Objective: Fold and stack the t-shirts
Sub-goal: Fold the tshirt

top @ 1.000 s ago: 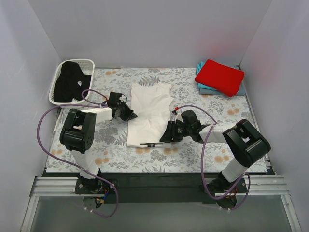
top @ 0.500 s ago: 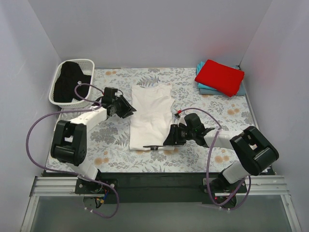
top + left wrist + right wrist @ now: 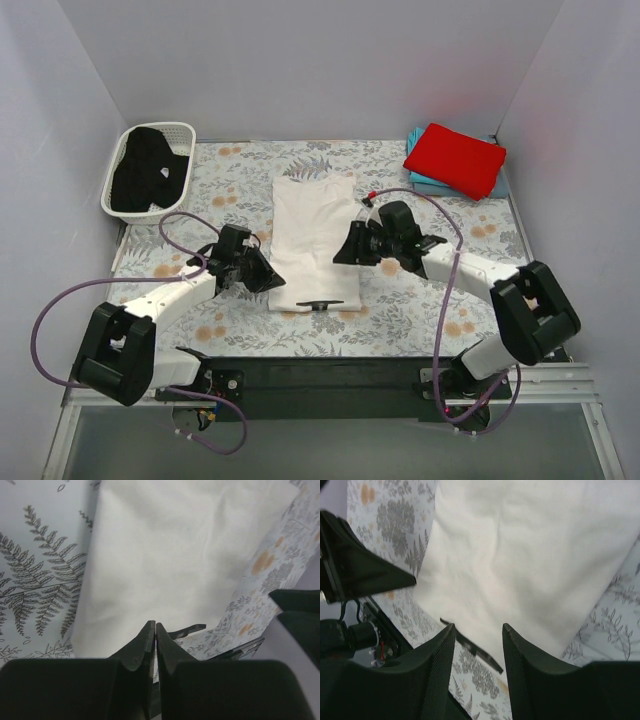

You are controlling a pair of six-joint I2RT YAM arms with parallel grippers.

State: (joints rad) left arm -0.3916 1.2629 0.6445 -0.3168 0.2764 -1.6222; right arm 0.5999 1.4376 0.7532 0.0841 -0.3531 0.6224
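Bench (image 3: 400,322) covered by a grey-and-orange floral cloth, walled on three sides.

Large white cloth t-shirt (image 3: 315,235) lies at bench centre, folded into a long, narrow, flat rectangle that runs from far to near. No print shows on its upper face.

Folded red cloth t-shirt (image 3: 455,160) sits in the far right corner on top of a folded teal cloth t-shirt (image 3: 428,186); only the teal edges peek out.

White plastic lattice basket (image 3: 182,128) in the far left corner holds a crumpled black cloth t-shirt (image 3: 140,170).

Left tool (image 3: 152,626) is low at the white shirt's near left corner. Fingers are pressed together, and no cloth shows between them.

Right tool (image 3: 478,630) is over the white shirt's right edge, about mid-length. Fingers are spread apart and hold nothing.

Small black strip (image 3: 318,303) pokes out at the white shirt's near hem.
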